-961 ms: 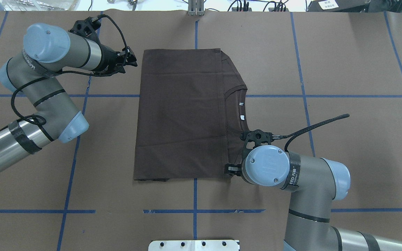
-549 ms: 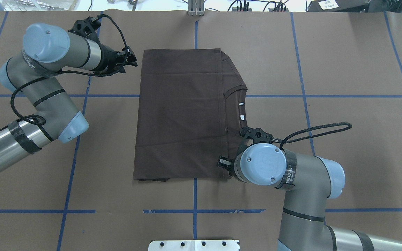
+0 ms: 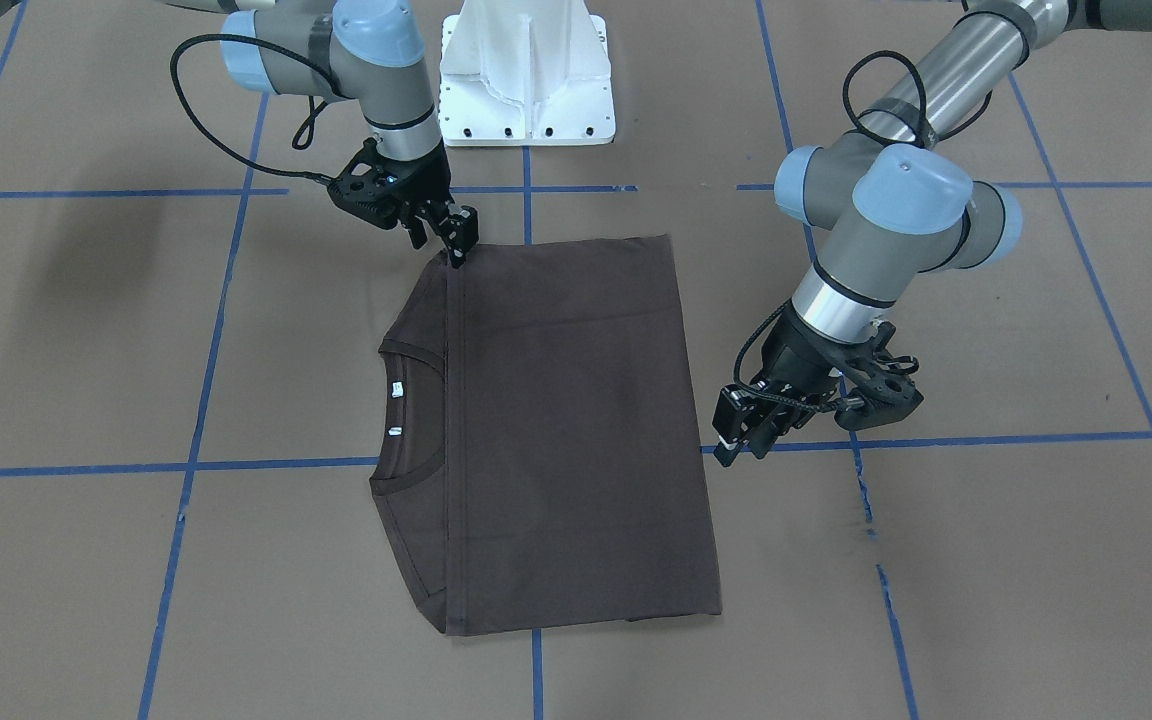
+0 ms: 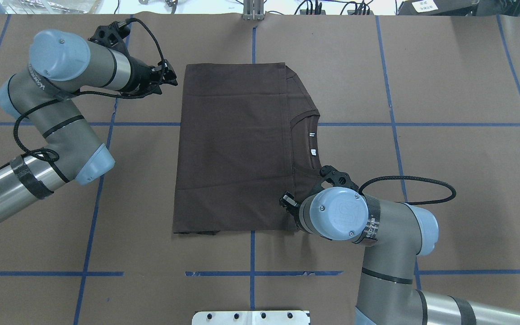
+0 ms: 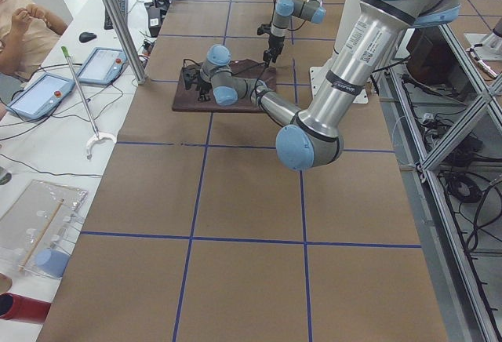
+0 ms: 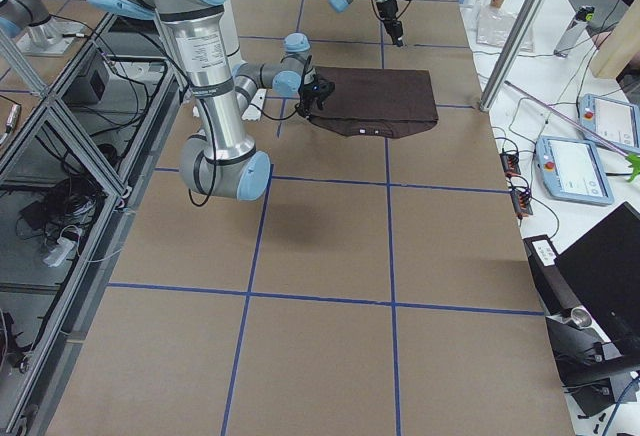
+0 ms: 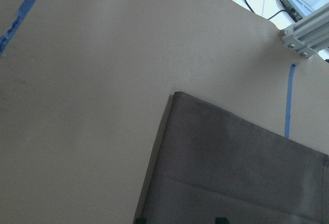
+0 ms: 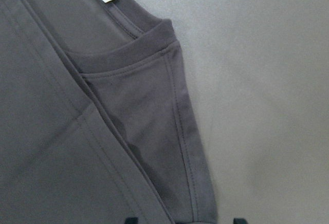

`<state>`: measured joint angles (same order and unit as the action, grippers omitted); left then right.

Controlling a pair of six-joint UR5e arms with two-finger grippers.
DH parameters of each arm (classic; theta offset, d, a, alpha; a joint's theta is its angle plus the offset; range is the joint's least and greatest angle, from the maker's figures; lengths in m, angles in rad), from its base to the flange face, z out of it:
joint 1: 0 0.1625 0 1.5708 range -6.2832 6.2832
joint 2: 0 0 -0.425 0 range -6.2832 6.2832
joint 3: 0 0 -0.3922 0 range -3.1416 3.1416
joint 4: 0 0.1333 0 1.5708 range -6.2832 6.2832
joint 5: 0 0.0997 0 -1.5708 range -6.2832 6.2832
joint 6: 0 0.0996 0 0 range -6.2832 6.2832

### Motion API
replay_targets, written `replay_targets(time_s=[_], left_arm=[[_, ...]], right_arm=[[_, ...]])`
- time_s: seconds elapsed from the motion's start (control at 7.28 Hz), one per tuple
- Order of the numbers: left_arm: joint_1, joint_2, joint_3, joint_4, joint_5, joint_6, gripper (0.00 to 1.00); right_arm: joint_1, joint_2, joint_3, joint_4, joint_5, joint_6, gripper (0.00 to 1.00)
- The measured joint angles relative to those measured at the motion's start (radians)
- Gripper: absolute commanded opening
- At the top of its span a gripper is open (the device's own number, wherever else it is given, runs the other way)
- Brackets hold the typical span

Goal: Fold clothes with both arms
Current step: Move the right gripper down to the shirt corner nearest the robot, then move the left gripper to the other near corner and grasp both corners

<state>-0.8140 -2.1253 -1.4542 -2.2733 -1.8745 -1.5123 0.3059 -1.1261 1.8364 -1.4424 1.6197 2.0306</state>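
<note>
The right gripper [image 3: 443, 240], jaws apart, hangs over the near collar-side corner of the shirt [image 4: 233, 149] — the left gripper [image 3: 742, 448], jaws apart too, sits off its far hem corner.

overhead: you can pass over the table [image 4: 467, 81] at 1–3 o'clock of the t-shirt [image 4: 233, 149]; left gripper [image 4: 173, 80] blocks 10–11, right arm [image 4: 336, 212] blocks 4.
</note>
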Motion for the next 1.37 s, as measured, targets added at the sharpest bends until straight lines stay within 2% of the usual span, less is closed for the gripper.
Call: replay_targets(time_s=[0.27, 0.41, 0.55, 0.69, 1.37], left_arm=[[0.0, -0.001, -0.004, 0.0, 0.0, -0.001, 0.54], [-0.001, 0.0, -0.006, 0.0, 0.0, -0.007, 0.54], [-0.001, 0.0, -0.007, 0.0, 0.0, -0.015, 0.54], [-0.001, 0.0, -0.008, 0.0, 0.0, -0.019, 0.54], [-0.001, 0.001, -0.009, 0.0, -0.001, -0.022, 0.54]], right_arm=[[-0.016, 0.018, -0.034, 0.002, -0.006, 0.028, 0.66], [-0.02, 0.027, -0.048, 0.002, -0.008, 0.033, 0.62], [-0.022, 0.033, -0.056, 0.002, -0.009, 0.037, 0.35], [-0.023, 0.036, -0.058, 0.003, -0.009, 0.04, 0.0], [-0.023, 0.044, -0.051, 0.004, -0.008, 0.036, 0.0]])
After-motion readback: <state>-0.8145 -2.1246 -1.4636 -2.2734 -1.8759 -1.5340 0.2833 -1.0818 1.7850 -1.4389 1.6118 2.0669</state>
